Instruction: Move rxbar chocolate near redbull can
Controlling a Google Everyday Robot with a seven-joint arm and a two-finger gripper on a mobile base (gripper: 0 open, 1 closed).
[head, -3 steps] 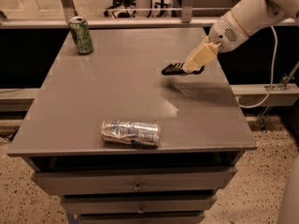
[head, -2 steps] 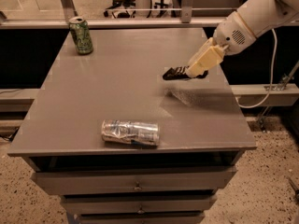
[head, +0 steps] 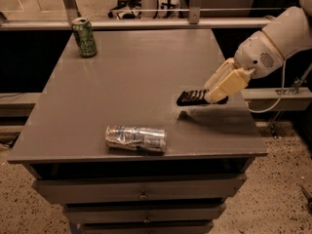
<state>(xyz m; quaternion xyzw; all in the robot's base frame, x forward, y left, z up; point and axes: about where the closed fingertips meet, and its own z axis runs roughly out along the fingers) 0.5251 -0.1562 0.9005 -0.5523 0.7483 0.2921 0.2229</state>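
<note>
1. The end effector (head: 215, 95) sits over the right part of the table (head: 136, 82), at the end of a white arm (head: 273, 45) that reaches in from the upper right.
2. Its pale fingers (head: 225, 84) are clamped on the right end of the rxbar chocolate (head: 192, 97); the rest of the black bar sticks out to the left, roughly level.
3. A shadow (head: 195, 114) lies on the table just below the bar and apart from it, so the bar hangs clear of the surface.
4. The redbull can (head: 135, 138) lies on its side near the front edge of the table, its long axis running left to right and its shiny sides catching the light.
5. The bar is behind and to the right of the redbull can, with a stretch of bare table between them; they do not touch.
6. A green can (head: 84, 36) stands upright at the far left corner of the table, well apart from both the bar and the redbull can.
7. Below the table top, drawers (head: 141, 191) face the front.
</note>
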